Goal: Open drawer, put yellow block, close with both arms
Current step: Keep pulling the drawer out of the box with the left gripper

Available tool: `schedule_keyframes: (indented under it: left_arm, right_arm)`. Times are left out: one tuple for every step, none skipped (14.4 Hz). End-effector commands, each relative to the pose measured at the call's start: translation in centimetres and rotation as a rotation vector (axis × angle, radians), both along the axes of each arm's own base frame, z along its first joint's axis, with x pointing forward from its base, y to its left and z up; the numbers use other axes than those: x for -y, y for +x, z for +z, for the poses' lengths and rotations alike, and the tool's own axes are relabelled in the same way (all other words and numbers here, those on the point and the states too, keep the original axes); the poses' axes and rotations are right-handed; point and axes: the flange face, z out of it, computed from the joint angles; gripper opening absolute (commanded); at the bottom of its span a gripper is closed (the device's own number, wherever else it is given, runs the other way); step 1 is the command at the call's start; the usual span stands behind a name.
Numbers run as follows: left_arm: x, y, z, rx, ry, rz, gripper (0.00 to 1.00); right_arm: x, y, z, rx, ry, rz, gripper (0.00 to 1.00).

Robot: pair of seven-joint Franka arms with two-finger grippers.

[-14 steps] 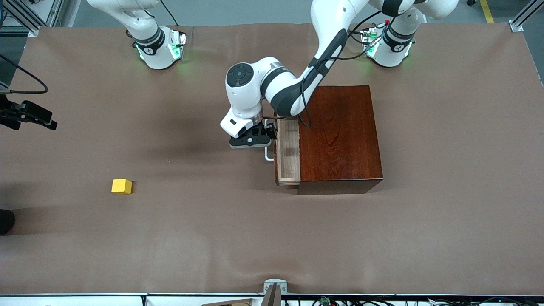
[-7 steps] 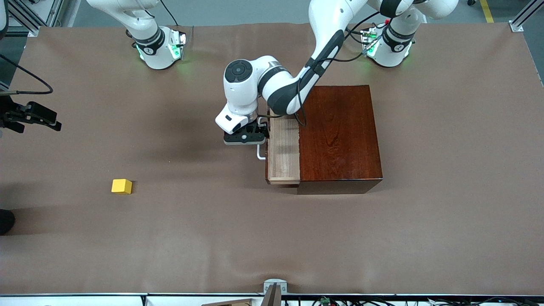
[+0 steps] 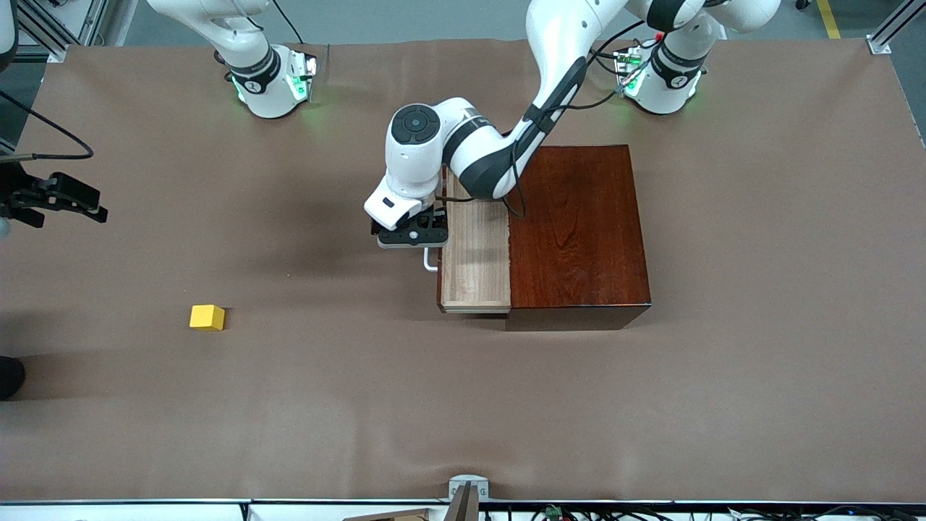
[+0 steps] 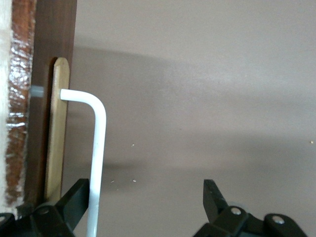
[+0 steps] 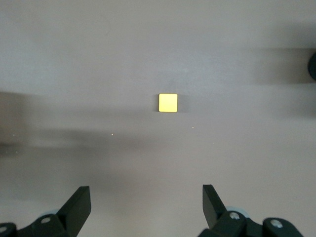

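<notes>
Drawer [image 3: 474, 253] stands partly out of its box, the spread left gripper [image 3: 412, 235] hooking its white handle [image 4: 97, 163] — while the open right gripper [image 5: 143, 207] hangs over the yellow block [image 3: 207, 317], ready to descend.

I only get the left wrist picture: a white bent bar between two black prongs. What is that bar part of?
Observer: It is the handle of a drawer that stands partly open from a dark wooden box. The prongs are the open left claw.
Operator: Anything inside the drawer?
Observer: No, its tray shows bare wood.
Operator: Where is the yellow block?
Observer: The yellow block lies on the table toward the right arm's end. The open right claw hangs over that end.
</notes>
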Motion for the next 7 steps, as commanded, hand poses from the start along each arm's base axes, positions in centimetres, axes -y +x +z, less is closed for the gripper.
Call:
schedule_keyframes:
  left_arm:
    - [2.9, -1.8, 0.9, -0.016, -0.115, 0.012, 1.0]
    - [3.1, -2.0, 1.0, -0.024, -0.128, 0.012, 1.0]
    - [3.3, -2.2, 1.0, -0.021, -0.14, 0.011, 1.0]
    - [3.4, -2.2, 1.1, -0.016, -0.148, 0.011, 1.0]
    - [3.5, -2.3, 1.1, -0.015, -0.153, 0.008, 1.0]
    - [3.8, -2.6, 0.6, -0.016, -0.161, 0.003, 1.0]
    - [4.0, -2.5, 0.7, -0.002, -0.182, 0.004, 1.0]
  right_arm:
    - [-1.0, 0.7, -0.3, -0.004, 0.011, 0.103, 1.0]
    - [-1.5, 0.6, -0.1, 0.0, 0.019, 0.121, 1.0]
    - [-2.3, 0.7, -0.3, -0.002, 0.027, 0.135, 1.0]
    - [-3.3, 0.7, -0.2, -0.002, 0.032, 0.156, 1.0]
    - [-4.1, 0.7, -0.2, -0.002, 0.032, 0.176, 1.0]
    - [-4.6, 0.7, -0.3, -0.004, 0.032, 0.19, 1.0]
    - [-5.0, 0.7, -0.3, -0.003, 0.032, 0.212, 1.0]
